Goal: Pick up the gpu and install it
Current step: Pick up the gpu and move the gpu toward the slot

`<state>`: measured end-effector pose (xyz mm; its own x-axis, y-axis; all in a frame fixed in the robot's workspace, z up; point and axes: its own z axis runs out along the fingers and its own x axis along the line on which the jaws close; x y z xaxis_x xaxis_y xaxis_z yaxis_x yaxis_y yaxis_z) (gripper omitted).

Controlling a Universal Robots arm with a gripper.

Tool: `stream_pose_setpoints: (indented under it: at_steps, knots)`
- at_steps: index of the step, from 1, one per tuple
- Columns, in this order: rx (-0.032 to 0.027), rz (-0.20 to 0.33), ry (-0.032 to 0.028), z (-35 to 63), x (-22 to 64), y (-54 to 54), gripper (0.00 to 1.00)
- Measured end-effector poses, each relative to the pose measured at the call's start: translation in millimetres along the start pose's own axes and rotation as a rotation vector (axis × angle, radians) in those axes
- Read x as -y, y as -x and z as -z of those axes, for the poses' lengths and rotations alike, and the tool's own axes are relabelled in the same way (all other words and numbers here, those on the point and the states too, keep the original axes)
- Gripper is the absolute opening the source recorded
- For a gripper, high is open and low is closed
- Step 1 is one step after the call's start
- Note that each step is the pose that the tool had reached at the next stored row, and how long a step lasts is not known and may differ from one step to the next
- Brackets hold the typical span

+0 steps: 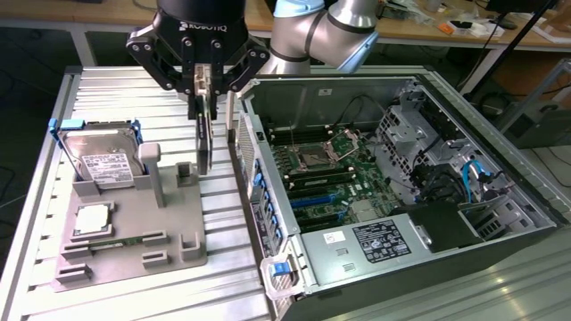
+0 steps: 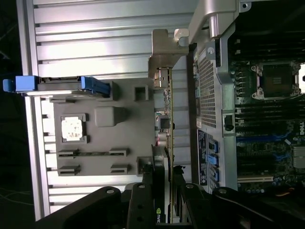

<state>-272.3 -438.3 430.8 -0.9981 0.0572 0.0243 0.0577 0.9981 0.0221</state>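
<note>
The gpu (image 1: 204, 144) hangs on edge, a thin dark card held upright just above the grey holder tray (image 1: 134, 257), a little to the exterior view's left of the open computer case (image 1: 446, 267). My gripper (image 1: 207, 90) is shut on the card's upper edge. In the wrist view the gpu (image 2: 167, 119) runs edge-on away from my gripper (image 2: 167, 191). Its tan board and silver end bracket (image 2: 164, 52) lie between the tray (image 2: 126, 133) and the case wall (image 2: 207, 90). The motherboard (image 1: 335, 174) with its blue slots (image 1: 308, 199) lies inside the case.
A silver hard drive (image 1: 103, 160) in a blue-handled frame stands at the tray's back. A processor chip (image 1: 92, 219) and a narrow memory stick (image 1: 116, 242) rest in tray pockets. The case holds a power supply (image 1: 379, 242), cables and drive cages. A cluttered workbench runs behind.
</note>
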Motion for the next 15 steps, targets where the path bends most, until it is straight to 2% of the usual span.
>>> stream_pose_setpoints:
  at_steps: [15]
  knots:
    - [0.0000,0.000,0.0000,0.2,-0.6,11.3,0.27]
